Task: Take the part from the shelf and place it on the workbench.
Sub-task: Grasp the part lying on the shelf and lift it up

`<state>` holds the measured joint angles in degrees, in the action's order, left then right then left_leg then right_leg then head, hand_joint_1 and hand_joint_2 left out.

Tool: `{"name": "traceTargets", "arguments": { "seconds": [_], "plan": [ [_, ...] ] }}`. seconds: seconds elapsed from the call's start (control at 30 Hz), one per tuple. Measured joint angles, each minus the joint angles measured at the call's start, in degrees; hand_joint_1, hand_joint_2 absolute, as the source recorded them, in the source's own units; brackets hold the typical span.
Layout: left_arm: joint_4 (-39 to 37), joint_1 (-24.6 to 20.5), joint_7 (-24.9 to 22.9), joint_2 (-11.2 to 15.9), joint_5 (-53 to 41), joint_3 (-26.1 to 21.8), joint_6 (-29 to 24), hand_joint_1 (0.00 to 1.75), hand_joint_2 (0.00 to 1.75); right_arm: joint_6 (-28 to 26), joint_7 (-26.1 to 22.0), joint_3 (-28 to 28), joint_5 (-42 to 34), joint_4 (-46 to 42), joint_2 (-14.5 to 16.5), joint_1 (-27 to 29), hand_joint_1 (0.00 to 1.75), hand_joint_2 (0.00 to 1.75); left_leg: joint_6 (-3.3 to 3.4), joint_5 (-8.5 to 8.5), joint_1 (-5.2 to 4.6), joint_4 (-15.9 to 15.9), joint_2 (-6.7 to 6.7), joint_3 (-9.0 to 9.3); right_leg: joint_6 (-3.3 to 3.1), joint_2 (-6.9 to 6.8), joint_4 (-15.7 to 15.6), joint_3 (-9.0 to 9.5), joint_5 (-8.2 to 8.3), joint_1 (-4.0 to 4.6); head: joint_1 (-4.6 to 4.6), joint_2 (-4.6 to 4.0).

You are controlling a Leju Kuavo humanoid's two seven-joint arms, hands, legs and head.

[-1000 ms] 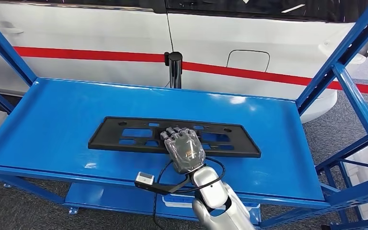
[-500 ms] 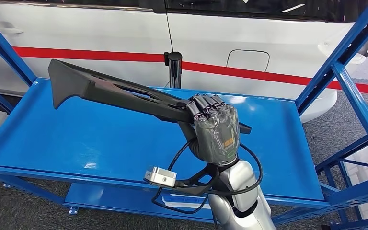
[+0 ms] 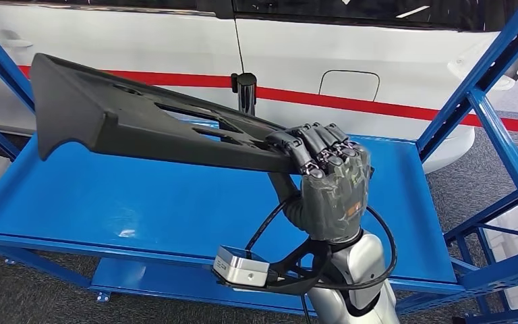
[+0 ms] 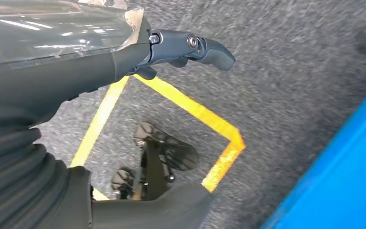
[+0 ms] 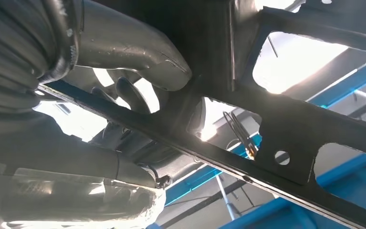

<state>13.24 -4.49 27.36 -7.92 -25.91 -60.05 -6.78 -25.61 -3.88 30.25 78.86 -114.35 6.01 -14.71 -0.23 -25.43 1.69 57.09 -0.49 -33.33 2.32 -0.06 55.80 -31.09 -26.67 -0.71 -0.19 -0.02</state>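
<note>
Nearest you in the head view, the silver right arm rises from the bottom edge with a small grey wrist camera box (image 3: 241, 266) on a black bracket and a black cable looped round the wrist. Above it your right hand (image 3: 327, 185) has its dark fingers curled tightly over the edge of the long black plastic part with rectangular cut-outs (image 3: 141, 125), gripping it near its middle. The part is lifted clear of the blue metal shelf (image 3: 108, 196) and tilted, its far end swung up towards the left and close to the camera, its other end lower behind the hand. In the right wrist view you see the same part (image 5: 286, 129) from below, with its openings and a small round hole, and the thick grey thumb (image 5: 133, 52) pressed against its underside.

Your left hand (image 4: 124, 57) hangs low over grey carpeted floor (image 4: 290, 62) marked with yellow tape lines (image 4: 205, 119); one dark finger (image 4: 195, 45) sticks out straight with nothing in it, and you cannot tell how the other fingers lie.

Beyond the part, the shelf's flat blue deck lies bare under the hand, framed by slanted blue steel uprights (image 3: 485, 74) on both sides. Farther back stands a black post (image 3: 246, 94) carrying a red belt barrier (image 3: 391, 106), and behind that a white car body (image 3: 351, 47)
</note>
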Motion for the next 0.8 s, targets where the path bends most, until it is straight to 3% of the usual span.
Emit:
{"name": "traceTargets", "arguments": {
  "seconds": [0.17,0.3,0.43,0.53,0.6,0.67,0.7,0.73,0.77,0.8],
  "plan": [
    [-0.02,-0.08,-1.97,-0.03,-1.61,0.60,0.23,0.00,1.75,-0.75,0.14,-0.44,-3.09,-1.35,0.00,0.18,1.75,1.75,0.00,0.00,0.00,0.00,0.00,0.01,0.00,0.00,0.00,0.00,0.00,0.00,-0.01,0.00],
    [-0.02,-0.14,-1.95,-0.11,-1.71,0.96,1.44,0.00,1.75,-0.89,-2.00,-1.94,-12.17,-2.07,0.08,0.56,1.75,1.75,0.02,-0.02,-0.02,0.03,0.00,-0.01,0.01,0.00,-0.02,0.02,0.01,-0.01,0.00,0.00],
    [-0.02,-0.19,-4.44,-0.15,-3.36,1.39,-0.06,0.00,1.75,2.09,-4.67,-3.89,-23.08,-2.39,0.90,1.51,1.75,1.75,0.70,-0.39,-0.30,0.33,-0.02,-0.07,0.40,0.00,-0.17,0.15,0.10,-0.65,-0.03,0.00],
    [-0.02,-0.23,-6.04,-0.18,-3.49,1.47,-1.26,0.00,1.75,8.40,-6.20,-5.42,-32.42,-2.36,2.15,1.91,1.75,1.75,1.41,0.26,-0.40,-0.36,0.09,0.24,0.91,0.00,0.11,0.07,-0.01,-0.78,-0.03,0.00],
    [-0.03,-0.31,-6.83,-0.23,-3.48,1.46,-1.67,0.00,1.75,12.64,-7.25,-6.15,-38.49,-2.20,2.86,2.11,1.75,1.75,1.99,0.90,-0.19,-1.22,0.29,0.50,0.51,0.02,3.54,-1.45,-2.24,-0.67,0.06,0.00],
    [-0.04,-0.36,-7.63,-0.26,-3.47,1.45,-1.85,0.00,1.75,15.33,-8.41,-6.81,-43.87,-1.75,3.37,2.60,1.75,1.75,2.22,1.11,-0.13,-1.41,0.37,0.37,-0.15,0.05,11.35,-4.91,-6.01,-0.72,0.14,0.00],
    [-0.04,-0.36,-8.00,-0.26,-3.48,1.45,-1.93,0.00,1.75,16.13,-8.92,-7.16,-45.99,-1.47,3.57,2.95,1.75,1.75,2.20,1.16,-0.18,-1.39,0.36,0.26,-0.17,0.07,14.98,-6.47,-7.32,-0.74,0.14,0.00],
    [-0.04,-0.35,-8.31,-0.26,-3.49,1.44,-2.00,0.00,1.75,16.76,-9.35,-7.49,-47.73,-1.18,3.77,3.30,1.75,1.75,2.15,1.21,-0.19,-1.37,0.36,0.19,0.07,0.07,17.04,-7.24,-7.82,-0.79,0.13,0.00],
    [-0.04,-0.34,-8.53,-0.26,-3.49,1.44,-2.03,0.00,1.75,17.15,-9.68,-7.77,-48.87,-0.91,3.97,3.56,1.75,1.75,2.04,1.27,-0.15,-1.32,0.34,0.12,0.54,0.07,16.69,-6.83,-7.31,-0.90,0.13,0.00],
    [-0.04,-0.33,-8.67,-0.26,-3.53,1.43,-2.04,0.00,1.75,17.32,-9.92,-7.97,-49.53,-0.71,4.16,3.74,1.75,1.75,1.86,1.30,-0.05,-1.20,0.32,0.06,1.15,0.05,13.93,-5.26,-6.00,-1.10,0.13,0.00]
  ]
}}
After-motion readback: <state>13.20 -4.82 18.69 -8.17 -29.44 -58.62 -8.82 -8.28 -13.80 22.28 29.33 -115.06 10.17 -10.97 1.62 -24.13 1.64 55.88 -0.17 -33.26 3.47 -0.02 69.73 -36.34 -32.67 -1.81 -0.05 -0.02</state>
